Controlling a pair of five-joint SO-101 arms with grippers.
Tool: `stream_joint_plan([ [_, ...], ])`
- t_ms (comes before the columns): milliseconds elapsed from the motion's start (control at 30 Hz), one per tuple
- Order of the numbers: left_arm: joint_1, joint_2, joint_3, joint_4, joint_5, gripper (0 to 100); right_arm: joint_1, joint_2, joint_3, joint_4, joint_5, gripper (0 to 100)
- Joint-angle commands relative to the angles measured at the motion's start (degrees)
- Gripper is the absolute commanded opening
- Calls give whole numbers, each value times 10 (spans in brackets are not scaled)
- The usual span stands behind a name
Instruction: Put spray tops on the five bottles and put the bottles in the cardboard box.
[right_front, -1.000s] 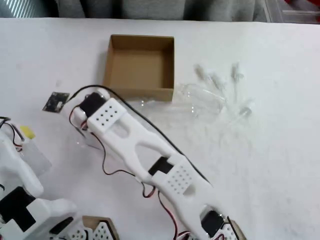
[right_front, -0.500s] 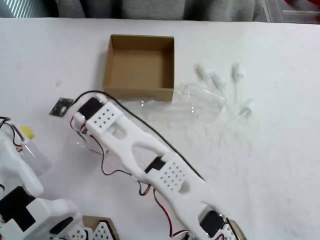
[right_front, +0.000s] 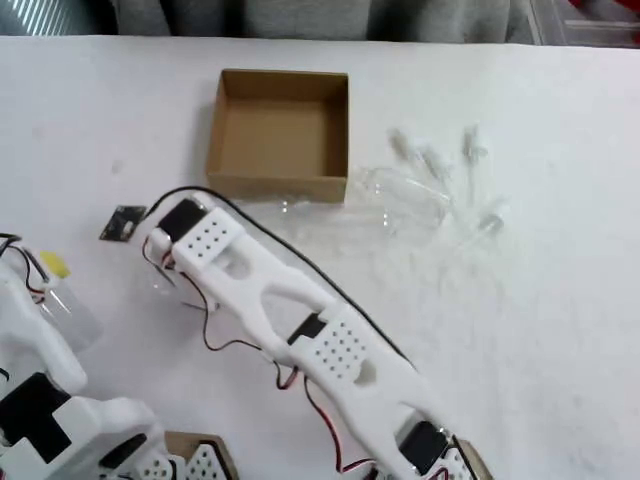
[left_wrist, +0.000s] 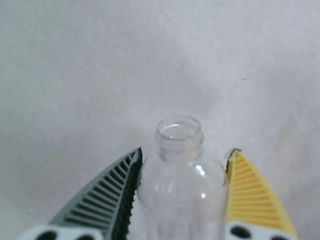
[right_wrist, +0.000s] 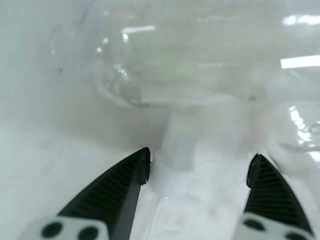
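The right claw, held apart, has been pulled back a little from the cardboard box. A bottle, well apart from the box, is clamped in the left claw and is not yet capped.

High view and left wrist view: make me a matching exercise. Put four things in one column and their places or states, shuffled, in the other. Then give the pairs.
Things
1. brown cardboard box
2. clear plastic bottle with a bare neck
3. clear spray tops
4. small dark circuit board

Places or states
A. loose on the white table, right of the box in the high view
B. between the grey and yellow fingers of the left gripper
C. open, nothing inside
D. fixed to the end of the right arm

Pairs: 1-C, 2-B, 3-A, 4-D
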Motion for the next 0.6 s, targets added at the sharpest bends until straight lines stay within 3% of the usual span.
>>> stream_joint_plan([
  [0, 15, -3, -24, -2, 8, 252, 0, 1, -24, -9, 6, 289],
  [300, 20, -3, -24, -2, 8, 252, 27, 30, -28, -12, 46, 140],
  [567, 21, -3, -23, -2, 8, 252, 57, 27, -120, 44, 46, 15],
])
